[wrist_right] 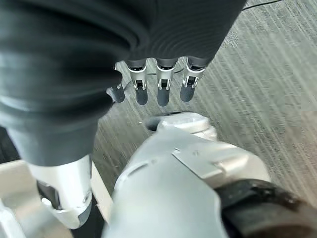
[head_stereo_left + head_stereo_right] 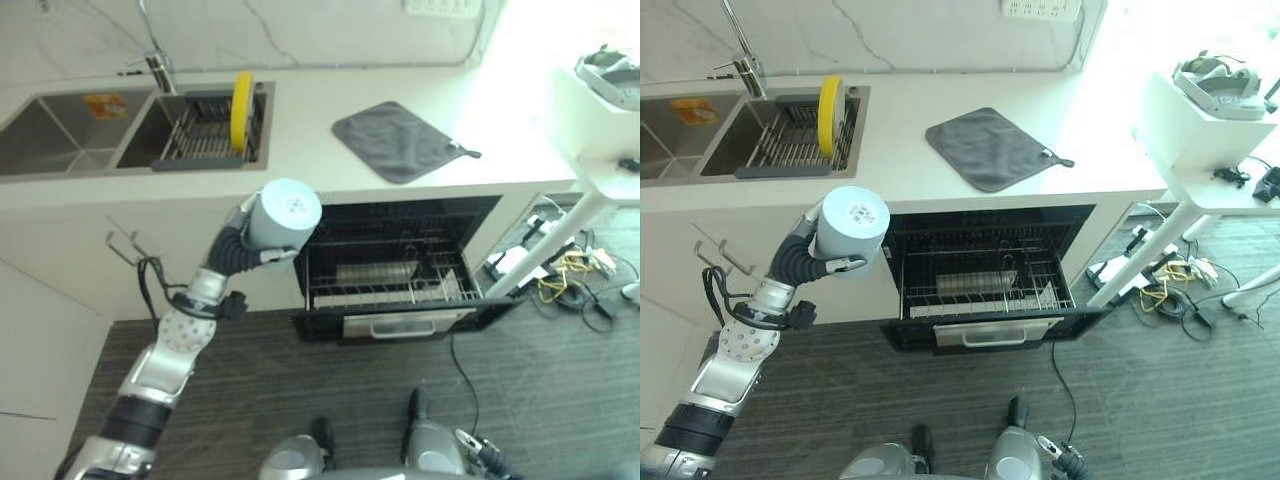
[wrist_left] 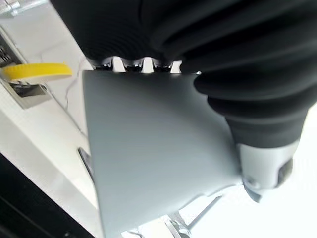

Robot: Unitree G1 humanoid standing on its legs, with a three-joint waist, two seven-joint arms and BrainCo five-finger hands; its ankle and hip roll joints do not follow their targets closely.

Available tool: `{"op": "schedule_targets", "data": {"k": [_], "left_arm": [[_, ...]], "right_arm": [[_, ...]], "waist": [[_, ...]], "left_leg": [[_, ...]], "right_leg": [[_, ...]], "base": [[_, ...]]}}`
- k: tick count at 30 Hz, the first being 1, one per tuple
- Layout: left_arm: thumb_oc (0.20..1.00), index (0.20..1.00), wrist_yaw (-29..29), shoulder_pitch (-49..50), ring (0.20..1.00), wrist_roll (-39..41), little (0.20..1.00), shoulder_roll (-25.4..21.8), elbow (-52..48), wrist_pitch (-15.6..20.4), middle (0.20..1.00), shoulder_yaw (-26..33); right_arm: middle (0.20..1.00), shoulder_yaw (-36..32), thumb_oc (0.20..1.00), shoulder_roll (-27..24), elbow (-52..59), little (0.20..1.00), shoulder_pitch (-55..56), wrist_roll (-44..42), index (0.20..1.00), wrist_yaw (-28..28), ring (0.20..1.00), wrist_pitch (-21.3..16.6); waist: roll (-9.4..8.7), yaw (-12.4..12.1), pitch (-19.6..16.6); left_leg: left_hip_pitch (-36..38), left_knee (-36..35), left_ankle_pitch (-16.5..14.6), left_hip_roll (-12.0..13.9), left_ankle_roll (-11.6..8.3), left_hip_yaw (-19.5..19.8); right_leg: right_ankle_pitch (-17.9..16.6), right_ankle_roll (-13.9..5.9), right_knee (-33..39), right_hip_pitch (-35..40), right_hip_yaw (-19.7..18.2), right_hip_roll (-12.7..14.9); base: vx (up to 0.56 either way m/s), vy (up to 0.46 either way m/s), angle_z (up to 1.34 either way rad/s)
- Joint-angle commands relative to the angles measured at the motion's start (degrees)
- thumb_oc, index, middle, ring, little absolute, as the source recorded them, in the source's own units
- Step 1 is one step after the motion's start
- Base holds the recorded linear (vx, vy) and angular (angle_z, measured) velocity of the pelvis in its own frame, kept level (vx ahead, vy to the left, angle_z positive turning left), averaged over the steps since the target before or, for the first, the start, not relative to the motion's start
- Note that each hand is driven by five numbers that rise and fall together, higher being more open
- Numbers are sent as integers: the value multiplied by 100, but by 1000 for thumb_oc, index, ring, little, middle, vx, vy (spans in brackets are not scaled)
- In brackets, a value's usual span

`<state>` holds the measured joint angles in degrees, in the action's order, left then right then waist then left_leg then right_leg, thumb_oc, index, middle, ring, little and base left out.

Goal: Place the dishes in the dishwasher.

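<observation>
Left of centre in the head views, a pale grey-blue cup (image 2: 283, 214) is held up in the left hand (image 2: 243, 252), bottom end facing the camera, in front of the cabinet face just left of the dishwasher opening. Left wrist view: the cup's grey side wall (image 3: 153, 153) lies against the palm, fingers (image 3: 133, 64) curled over its far edge and thumb (image 3: 257, 168) pressed on the near side, so the hand is clamped on the cup.

Centre frame: dishwasher (image 2: 400, 265) open under the counter, its wire rack (image 2: 390, 285) pulled partway out over the lowered door; a few light items sit in the rack, too small to identify.

Upper left: sink (image 2: 60, 135) set in the white counter (image 2: 320, 150), with a dark drying rack (image 2: 205, 130) in the right basin holding a yellow plate (image 2: 241, 108) upright on edge. A tap (image 2: 155, 65) stands behind it. Upper centre-right: grey cloth (image 2: 397, 141) lying flat on the counter, well apart from the sink.

Right wrist view: right hand (image 1: 158, 84) hangs over the grey carpet (image 1: 267, 99), fingers straight and slightly apart, holding nothing.
</observation>
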<state>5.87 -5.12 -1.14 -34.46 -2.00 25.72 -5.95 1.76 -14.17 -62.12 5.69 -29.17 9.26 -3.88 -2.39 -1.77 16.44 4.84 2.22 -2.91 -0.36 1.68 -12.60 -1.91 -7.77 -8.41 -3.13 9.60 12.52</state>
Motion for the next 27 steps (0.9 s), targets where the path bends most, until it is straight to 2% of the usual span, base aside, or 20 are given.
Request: {"op": "schedule_targets", "data": {"k": [1, 2, 3, 6, 7, 8, 9, 12, 15, 18, 22, 23, 25, 27], "left_arm": [[200, 200, 280, -417, 200, 126, 200, 53, -254, 209, 200, 113], [200, 200, 308, -409, 200, 146, 200, 66, -220, 237, 200, 116], [200, 200, 316, -395, 200, 155, 200, 77, -209, 259, 200, 127], [200, 200, 214, -445, 200, 190, 200, 140, -126, 318, 200, 111], [200, 200, 176, -482, 200, 223, 200, 211, -58, 284, 200, 33], [200, 200, 211, -436, 200, 279, 200, 241, -66, 235, 200, -31], [200, 200, 259, -449, 200, 299, 200, 384, 32, 250, 200, -133], [200, 200, 359, -454, 200, 583, 200, 465, 139, 180, 200, -177], [200, 200, 232, -365, 200, 1026, 200, 493, 133, 96, 200, -117], [200, 200, 99, -300, 200, 1338, 200, 530, 136, 34, 200, -82], [200, 200, -406, -289, 200, 2476, 200, 629, 257, -226, 200, -99], [200, 200, -834, -259, 200, 3363, 200, 771, 340, -507, 200, -74], [200, 200, -1148, -189, 200, 3870, 200, 953, 478, -685, 200, -39], [200, 200, -1195, -154, 200, 3869, 200, 1025, 579, -702, 200, -24]], "right_arm": [[1000, 177, 1000, -118, -15, 1000, -190, 62, 1000, -48, 1000, -13], [1000, 220, 1000, -160, 10, 1000, -182, 63, 1000, -63, 1000, -4], [1000, 233, 1000, -200, 14, 1000, -174, 141, 1000, -31, 1000, -28], [1000, 260, 1000, -295, -70, 1000, -139, 189, 1000, 14, 1000, -191], [1000, 160, 1000, -377, -185, 1000, -171, -40, 1000, 35, 1000, -296], [1000, 60, 1000, -392, -138, 1000, -191, -317, 1000, 14, 1000, -302], [1000, -69, 1000, -375, -11, 1000, -192, -655, 1000, -130, 1000, -289], [1000, -243, 1000, -295, 124, 1000, -121, -831, 1000, -461, 1000, -424], [1000, -338, 1000, -346, 271, 1000, -30, -129, 1000, -669, 1000, -781], [1000, -334, 1000, -429, 475, 1000, 78, 202, 1000, -622, 1000, -1006], [1000, -273, 1000, -516, 960, 1000, 229, 351, 1000, -476, 1000, -1452], [1000, -273, 1000, -551, 1306, 1000, 304, 219, 1000, -425, 1000, -1603], [1000, -376, 1000, -558, 1782, 1000, 446, -108, 1000, -399, 1000, -1866], [1000, -555, 1000, -554, 2120, 1000, 545, -481, 1000, -368, 1000, -2062]], "waist": [[40, 183, -244], [20, 181, -234], [13, 164, -222], [53, 116, -138], [134, 100, -136], [237, 96, -129], [283, 160, -184], [356, 244, -243], [353, 281, -238], [318, 303, -210], [208, 352, -174], [121, 376, -159], [1, 423, -136], [-73, 467, -172]], "left_leg": [[-79, 886, -389, 664, -228, 11], [-169, 1188, -513, 716, -213, 31], [-330, 1529, -461, 770, -236, 79], [-797, 2229, 4, 932, -375, 173], [-682, 1500, 73, 884, -426, 192], [-655, 1031, 432, 871, -565, 342], [-409, 535, 369, 886, -572, 298], [-191, 212, 371, 824, -602, 296], [-89, 150, 305, 785, -582, 254], [-54, 165, 240, 745, -536, 231], [-76, 292, 126, 707, -454, 144], [-83, 363, 52, 685, -400, 81], [-49, 433, -42, 669, -337, -27], [-53, 449, -70, 677, -298, -119]], "right_leg": [[110, -58, -113, -23, 250, -225], [219, 24, -181, 17, 290, -269], [292, 118, -202, 70, 310, -329], [480, 372, -214, 281, 366, -529], [538, 339, -222, 363, 402, -582], [563, 337, -203, 415, 336, -673], [577, 302, -196, 445, 380, -613], [558, 230, -211, 411, 412, -519], [509, 136, -210, 416, 410, -429], [467, 75, -209, 430, 385, -380], [397, -8, -241, 386, 335, -299], [346, -50, -218, 376, 296, -263], [275, -119, -168, 382, 215, -224], [187, -162, -78, 365, 164, -222]], "base": [[120, -203, 14], [104, -180, 15], [122, -219, 16], [85, -115, 20], [163, 92, 33], [188, 238, 26], [120, 252, 23], [24, 236, 0], [-3, 93, -1], [-16, 47, -10], [-35, 29, -8], [-48, -10, -12], [-58, -27, -23], [-48, -39, -26]]}}
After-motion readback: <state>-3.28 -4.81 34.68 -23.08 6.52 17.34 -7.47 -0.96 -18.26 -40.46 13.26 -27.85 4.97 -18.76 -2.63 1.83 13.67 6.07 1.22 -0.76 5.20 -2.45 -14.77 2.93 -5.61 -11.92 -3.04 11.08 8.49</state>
